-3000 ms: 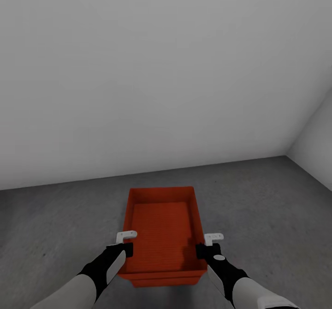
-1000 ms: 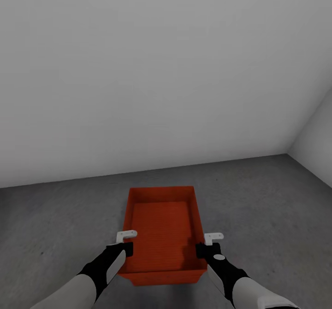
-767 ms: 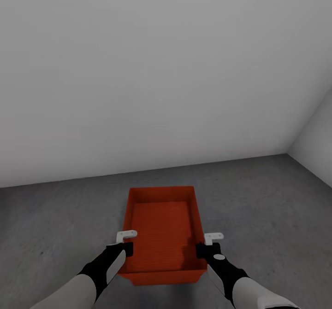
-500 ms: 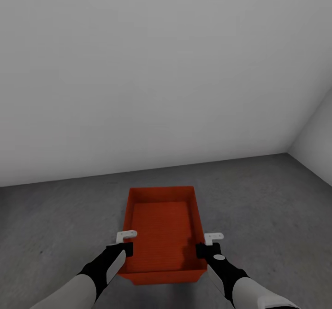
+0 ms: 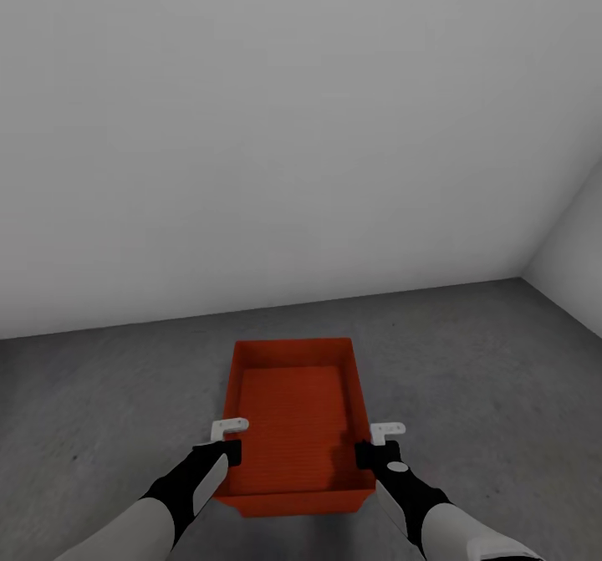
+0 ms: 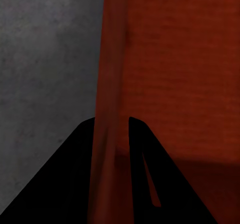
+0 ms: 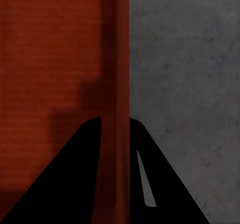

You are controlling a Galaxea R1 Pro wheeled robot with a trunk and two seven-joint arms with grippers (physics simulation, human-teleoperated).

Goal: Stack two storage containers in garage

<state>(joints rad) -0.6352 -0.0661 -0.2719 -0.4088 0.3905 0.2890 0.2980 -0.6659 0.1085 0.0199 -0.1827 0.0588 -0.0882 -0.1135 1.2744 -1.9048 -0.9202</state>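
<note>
Got my left gripper point(image 5: 224, 442) and right gripper point(image 5: 374, 446) each pinched on a side wall of the orange container point(image 5: 294, 410), lower middle of frame over the grey garage floor point(image 5: 485, 360). Can't tell if a second bin's under it, so stacking's maybe nearly done, just the release left.

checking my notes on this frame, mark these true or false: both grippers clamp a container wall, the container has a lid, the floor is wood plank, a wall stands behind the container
1. Both grippers clamp a container wall: true. The left gripper and right gripper each straddle a side wall of the orange-red container.
2. The container has a lid: false, it is open-topped.
3. The floor is wood plank: false, it is grey and speckled.
4. A wall stands behind the container: true.
</note>
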